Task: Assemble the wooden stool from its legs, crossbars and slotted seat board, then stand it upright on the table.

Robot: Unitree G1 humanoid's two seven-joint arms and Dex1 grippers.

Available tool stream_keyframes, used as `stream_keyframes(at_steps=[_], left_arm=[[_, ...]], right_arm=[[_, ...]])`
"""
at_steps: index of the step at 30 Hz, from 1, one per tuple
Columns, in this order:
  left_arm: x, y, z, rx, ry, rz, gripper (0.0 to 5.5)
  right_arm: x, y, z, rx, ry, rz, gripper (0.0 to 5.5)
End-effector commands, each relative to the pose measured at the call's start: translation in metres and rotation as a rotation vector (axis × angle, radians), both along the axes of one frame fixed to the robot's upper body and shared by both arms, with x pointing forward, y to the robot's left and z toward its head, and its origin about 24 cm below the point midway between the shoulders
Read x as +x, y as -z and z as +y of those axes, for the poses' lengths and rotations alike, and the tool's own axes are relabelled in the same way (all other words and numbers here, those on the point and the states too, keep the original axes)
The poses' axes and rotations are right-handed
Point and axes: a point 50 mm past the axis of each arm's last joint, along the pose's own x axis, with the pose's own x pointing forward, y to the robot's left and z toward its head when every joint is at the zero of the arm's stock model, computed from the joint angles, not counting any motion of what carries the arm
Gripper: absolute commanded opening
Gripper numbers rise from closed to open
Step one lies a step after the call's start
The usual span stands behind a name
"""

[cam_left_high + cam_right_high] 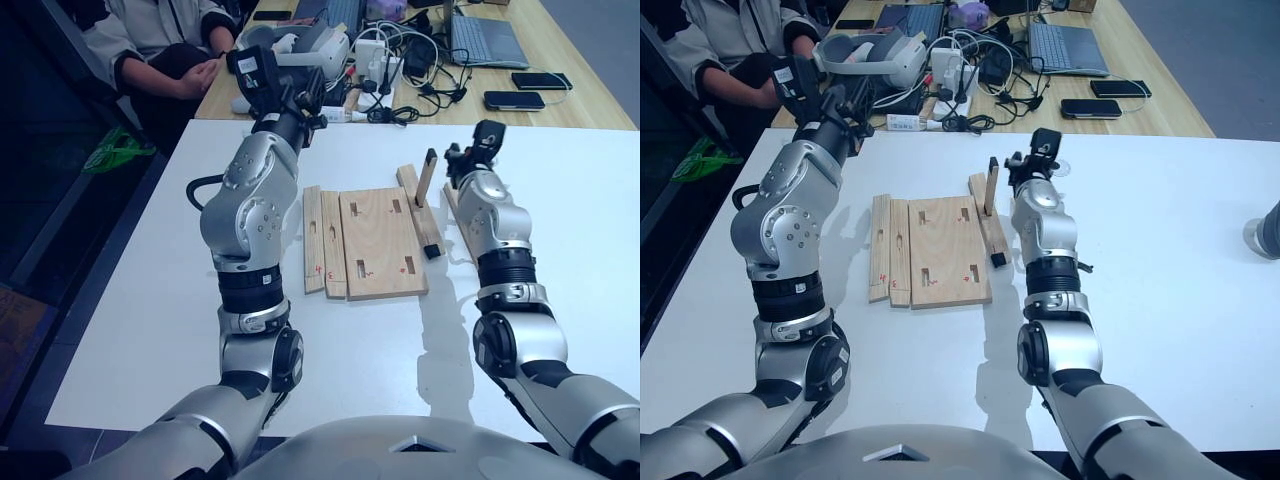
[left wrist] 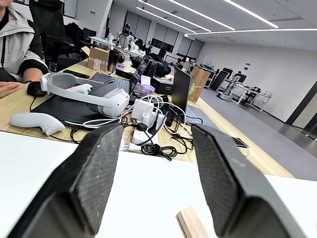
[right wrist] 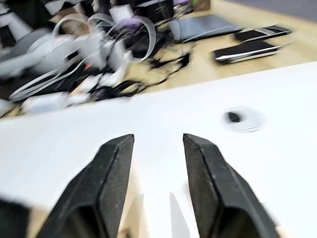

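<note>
Seat board (image 1: 380,245) lies flat on the bench (image 1: 150,300), slots up, presumably to receive legs; one leg (image 1: 426,178) stands upright at its far right edge. Left tool (image 2: 156,148) and right tool (image 3: 158,141) both part open, empty.

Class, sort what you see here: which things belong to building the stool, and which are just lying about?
Stool job: slotted seat board, two wooden strips beside it, upright wooden piece.
Lying about: headset, laptop, phones, cables.
</note>
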Motion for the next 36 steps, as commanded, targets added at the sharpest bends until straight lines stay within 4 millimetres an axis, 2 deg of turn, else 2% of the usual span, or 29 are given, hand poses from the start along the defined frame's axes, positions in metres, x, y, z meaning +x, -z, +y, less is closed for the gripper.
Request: stream_keyframes(at_steps=[1, 3, 6, 9, 13, 15, 18, 21, 27, 30, 35, 36], left_arm=[[0.0, -0.001, -0.001, -0.006, -0.002, 0.003, 2.54], [0.0, 0.0, -0.001, -0.007, -0.004, 0.004, 2.54], [0.0, 0.0, 0.0, -0.01, -0.005, 0.007, 2.54], [0.0, 0.001, 0.0, -0.013, -0.006, 0.009, 2.54], [0.0, 0.001, -0.001, -0.014, -0.002, 0.011, 2.54], [0.0, 0.001, -0.001, -0.013, -0.001, 0.012, 2.54], [0.0, 0.001, -0.003, -0.012, 0.003, 0.014, 2.54], [-0.001, 0.002, -0.004, -0.013, 0.006, 0.016, 2.54], [-0.001, 0.002, -0.005, -0.014, 0.01, 0.019, 2.54], [-0.001, 0.002, -0.005, -0.013, 0.011, 0.02, 2.54], [-0.001, 0.004, -0.006, -0.013, 0.012, 0.022, 2.54], [-0.001, 0.004, -0.006, -0.013, 0.012, 0.023, 2.54]], right_arm=[[-0.016, 0.004, 0.037, 0.042, -0.281, 0.04, 1.82], [-0.022, -0.001, 0.051, 0.063, -0.393, 0.024, 1.82], [-0.021, -0.011, 0.052, 0.071, -0.411, -0.007, 1.82], [-0.01, -0.022, 0.039, 0.051, -0.28, -0.059, 1.82], [0.006, -0.019, 0.019, -0.087, -0.058, -0.004, 1.82], [0.015, -0.02, 0.014, -0.19, 0.062, 0.144, 1.82], [0.024, -0.027, 0.009, -0.149, 0.16, 0.325, 1.82], [0.027, -0.029, 0.006, -0.085, 0.169, 0.399, 1.82], [0.029, -0.024, -0.001, -0.026, 0.144, 0.438, 1.82], [0.029, -0.023, 0.0, 0.001, 0.052, 0.43, 1.82], [0.028, -0.013, -0.008, -0.018, 0.047, 0.432, 2.68], [0.027, -0.011, -0.011, -0.014, 0.066, 0.438, 2.68]])
